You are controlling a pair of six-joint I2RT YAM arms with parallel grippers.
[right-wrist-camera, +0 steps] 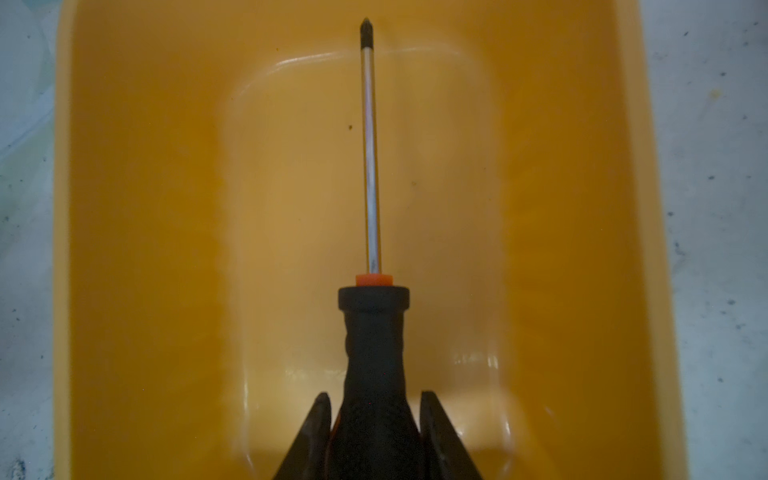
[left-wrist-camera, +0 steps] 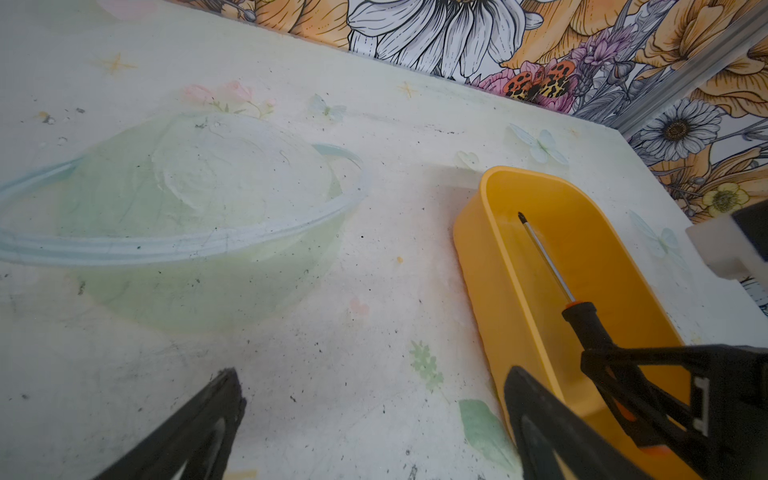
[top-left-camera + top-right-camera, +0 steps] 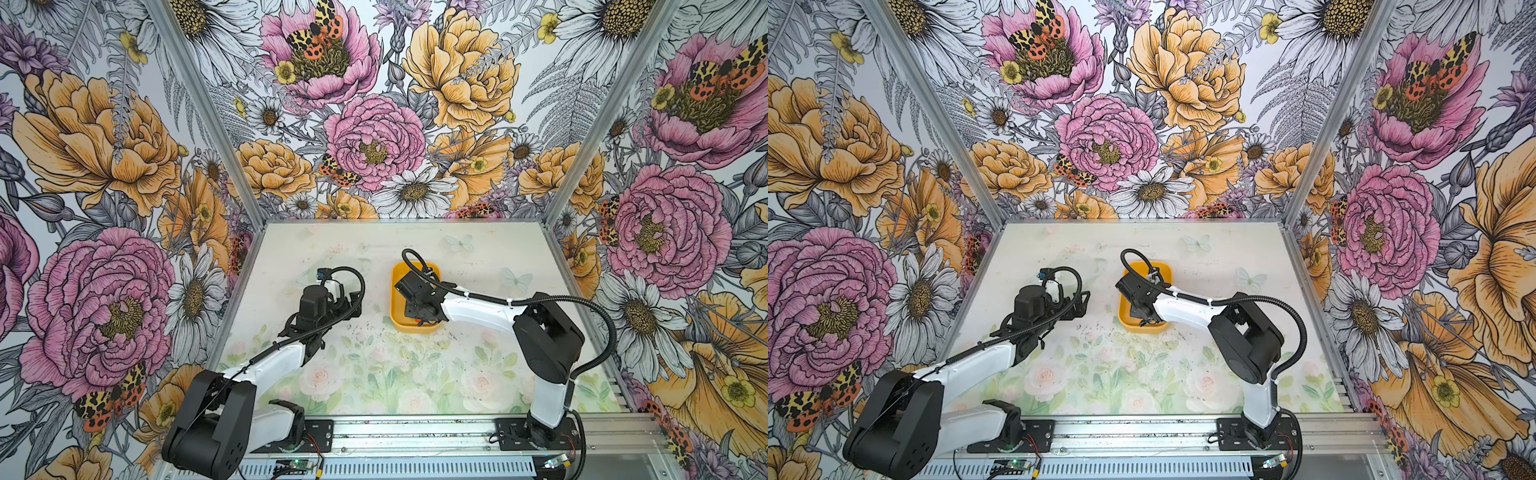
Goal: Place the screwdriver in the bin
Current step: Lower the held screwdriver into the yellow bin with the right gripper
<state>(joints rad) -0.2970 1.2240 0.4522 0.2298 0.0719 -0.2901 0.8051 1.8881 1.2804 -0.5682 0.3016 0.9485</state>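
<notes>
- Screwdriver: lies lengthwise over the floor of the bin, tip toward the bin's 12 o'clock end; contact with the floor cannot be told.
- Right gripper: clamped on the black handle, at the bin's 6 o'clock end.
- Bin: in both top views, just toward 12 o'clock from the centre of the table.
- Left gripper: jaws apart, holding nothing, at 9 o'clock of the bin.

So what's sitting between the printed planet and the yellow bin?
Nothing: just bare, speckled table between printed planet and bin, seen in the left wrist view.
</notes>
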